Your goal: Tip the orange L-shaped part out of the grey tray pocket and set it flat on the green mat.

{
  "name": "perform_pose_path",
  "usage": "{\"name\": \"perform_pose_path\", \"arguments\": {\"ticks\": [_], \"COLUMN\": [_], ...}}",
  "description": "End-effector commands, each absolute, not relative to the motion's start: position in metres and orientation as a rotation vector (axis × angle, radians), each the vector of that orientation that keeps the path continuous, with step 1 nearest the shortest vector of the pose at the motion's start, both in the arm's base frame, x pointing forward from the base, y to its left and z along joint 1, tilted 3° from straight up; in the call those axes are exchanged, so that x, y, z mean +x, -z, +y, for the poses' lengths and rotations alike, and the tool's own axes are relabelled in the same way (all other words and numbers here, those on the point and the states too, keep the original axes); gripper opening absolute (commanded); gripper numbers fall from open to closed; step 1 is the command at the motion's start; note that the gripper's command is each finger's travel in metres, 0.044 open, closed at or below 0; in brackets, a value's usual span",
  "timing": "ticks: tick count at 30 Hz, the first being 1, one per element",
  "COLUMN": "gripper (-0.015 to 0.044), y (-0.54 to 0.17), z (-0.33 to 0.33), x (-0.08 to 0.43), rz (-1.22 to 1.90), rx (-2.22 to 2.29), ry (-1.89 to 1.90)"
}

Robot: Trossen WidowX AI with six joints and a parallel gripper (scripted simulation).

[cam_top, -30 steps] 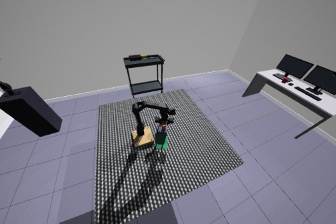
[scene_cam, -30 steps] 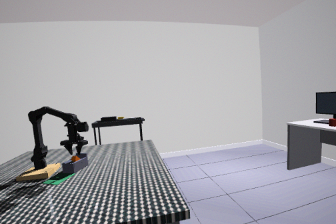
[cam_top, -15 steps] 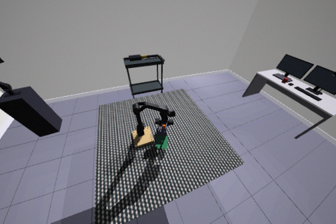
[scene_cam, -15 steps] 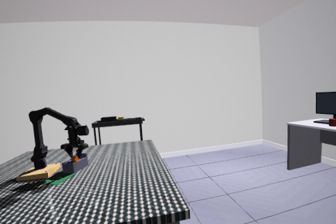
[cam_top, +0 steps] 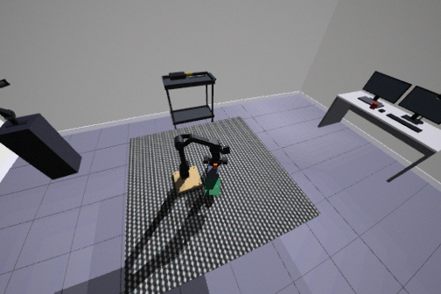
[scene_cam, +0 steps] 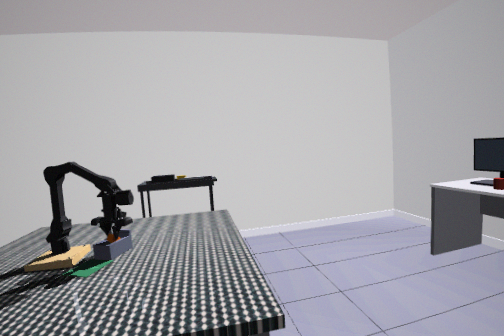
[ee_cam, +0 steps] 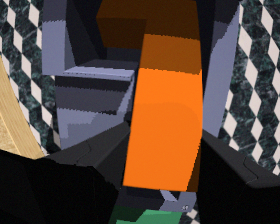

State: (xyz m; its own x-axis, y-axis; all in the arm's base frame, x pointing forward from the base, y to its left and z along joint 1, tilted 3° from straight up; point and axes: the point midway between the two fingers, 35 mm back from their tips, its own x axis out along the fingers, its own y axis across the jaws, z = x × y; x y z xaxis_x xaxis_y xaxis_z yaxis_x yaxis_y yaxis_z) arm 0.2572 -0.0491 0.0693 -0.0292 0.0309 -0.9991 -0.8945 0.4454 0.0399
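The orange L-shaped part [cam_top: 215, 166] [scene_cam: 113, 238] [ee_cam: 163, 155] is tipped in the grey tray [cam_top: 213, 173] [scene_cam: 115, 249] [ee_cam: 222, 75]. Its straight end is raised towards the green mat, and its L-shaped end lies low in the shaded pocket, at the top of the wrist view. My gripper [scene_cam: 113, 235] [ee_cam: 163, 133] points down over the tray, with one finger against each long side of the raised end; it is shut on the part. The green mat [cam_top: 213, 189] [scene_cam: 91, 268] [ee_cam: 161, 217] lies beside the tray. The fingertips' lower edges are hard to make out in the top and exterior views.
The arm's wooden base board [cam_top: 192, 181] [scene_cam: 59, 262] [ee_cam: 2, 120] stands beside the tray and the mat. The tray's walls rise on both sides of the part. A checkered table top [cam_top: 248, 210] [scene_cam: 194, 285] lies under everything.
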Motion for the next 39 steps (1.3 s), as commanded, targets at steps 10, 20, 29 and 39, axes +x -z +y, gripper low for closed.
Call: {"name": "perform_pose_path", "arguments": {"ticks": [10, 20, 29, 39], "gripper": [0.0, 0.0, 0.0, 0.0], "y": [-0.07, -0.078, -0.092, -0.108], "z": [-0.049, -0.05, -0.05, -0.051], "x": [0.257, 0.258, 0.258, 0.259], "rz": [1.402, 1.402, 1.402, 1.402], "rx": [-0.829, -0.831, -0.832, -0.833], "ry": [-0.897, -0.897, -0.896, -0.896]}}
